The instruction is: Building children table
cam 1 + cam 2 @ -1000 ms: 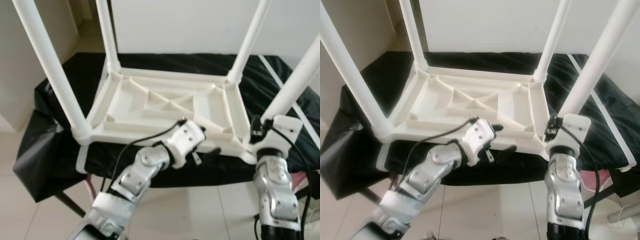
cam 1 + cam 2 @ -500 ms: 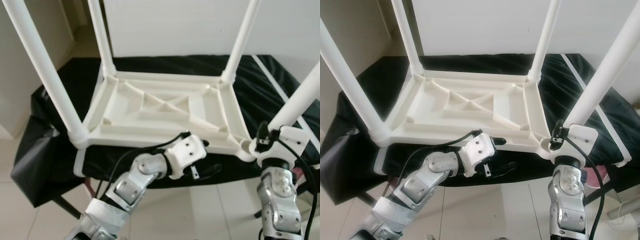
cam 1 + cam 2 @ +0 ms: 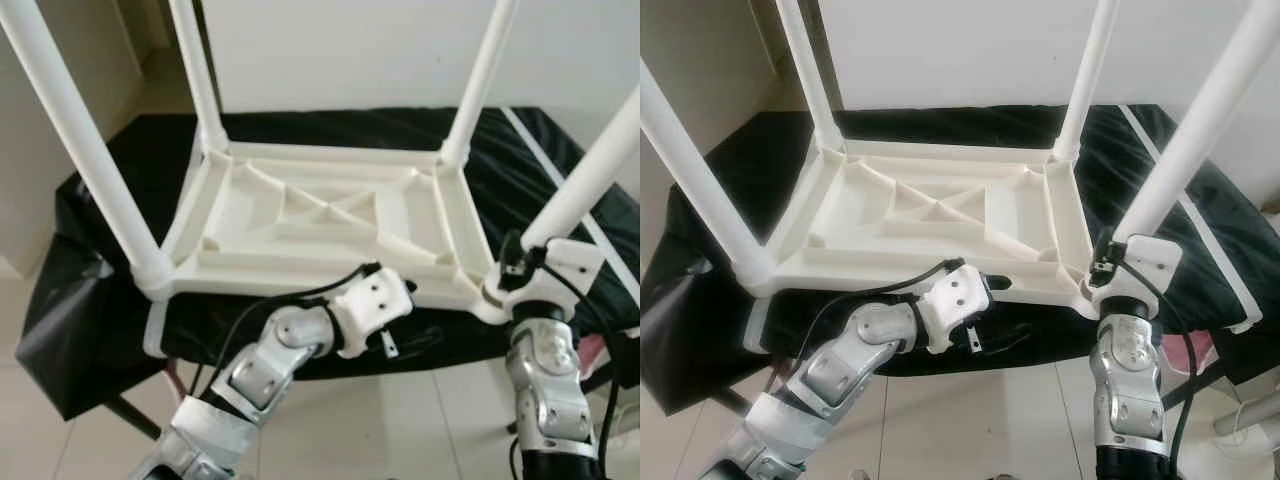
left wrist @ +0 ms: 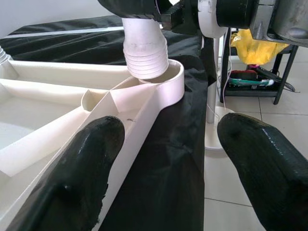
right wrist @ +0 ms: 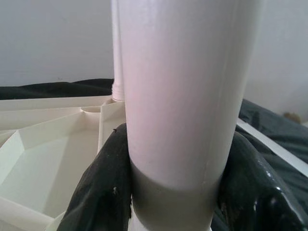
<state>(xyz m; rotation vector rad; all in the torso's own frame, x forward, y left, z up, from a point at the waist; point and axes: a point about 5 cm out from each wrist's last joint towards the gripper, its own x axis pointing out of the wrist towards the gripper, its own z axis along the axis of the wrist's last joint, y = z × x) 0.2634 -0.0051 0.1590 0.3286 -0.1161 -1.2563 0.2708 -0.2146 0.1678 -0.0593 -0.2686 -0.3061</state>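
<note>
Seating the last white plastic tube leg (image 5: 183,91) in the upside-down white ribbed tabletop (image 3: 320,215) on the black-draped bench (image 3: 300,130).
Right gripper (image 5: 178,192) pinches that leg near its corner socket; left gripper (image 4: 168,163) spread beside the rim. We tilt the leg and work it sideways to seat it.

White ribbed tabletop (image 3: 320,225) with four plain white legs (image 3: 85,150), on a black cloth (image 3: 80,300). Pale tile floor (image 3: 400,420). Silver arms, black fingers (image 4: 82,173). Far right, something yellow (image 4: 250,50).
</note>
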